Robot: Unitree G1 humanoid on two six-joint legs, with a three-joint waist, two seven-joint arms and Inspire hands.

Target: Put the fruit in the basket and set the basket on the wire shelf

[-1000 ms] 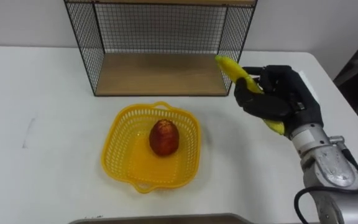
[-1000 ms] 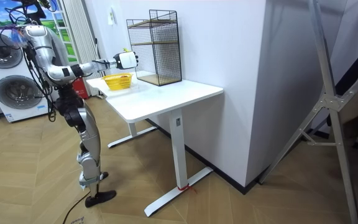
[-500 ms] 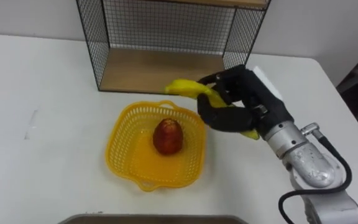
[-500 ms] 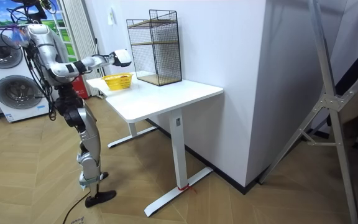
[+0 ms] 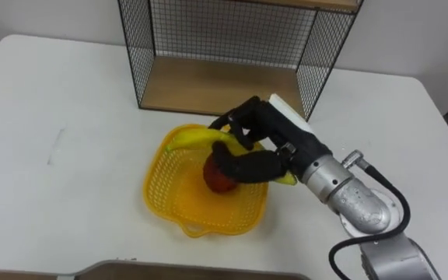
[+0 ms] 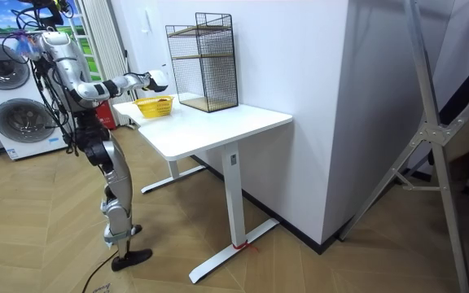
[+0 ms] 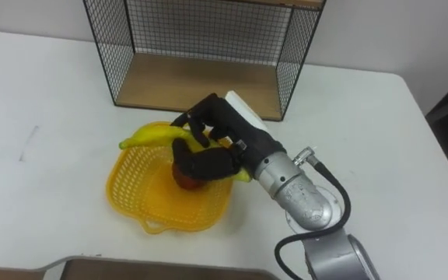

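A yellow mesh basket (image 5: 179,201) (image 7: 134,200) sits on the white table (image 5: 68,109) in front of the wire shelf (image 5: 232,47). A red apple (image 5: 218,180) lies in the basket, mostly hidden by my right hand (image 5: 257,144) (image 7: 216,148). That hand is shut on a yellow banana (image 5: 197,139) (image 7: 150,136) and holds it over the basket, the banana's tip pointing left. In the room view the right hand (image 6: 158,78) reaches over the basket (image 6: 155,106) and I stand at the table's long front side.
The wire shelf (image 7: 201,47) has a wooden bottom board (image 5: 216,89) and stands at the table's far side. A dark tray edge (image 5: 115,270) shows at the bottom. In the room view washing machines (image 6: 19,114) stand behind me.
My right hand has carried the banana leftward and down, from beside the shelf to right over the basket and apple. The camera has shifted slightly.
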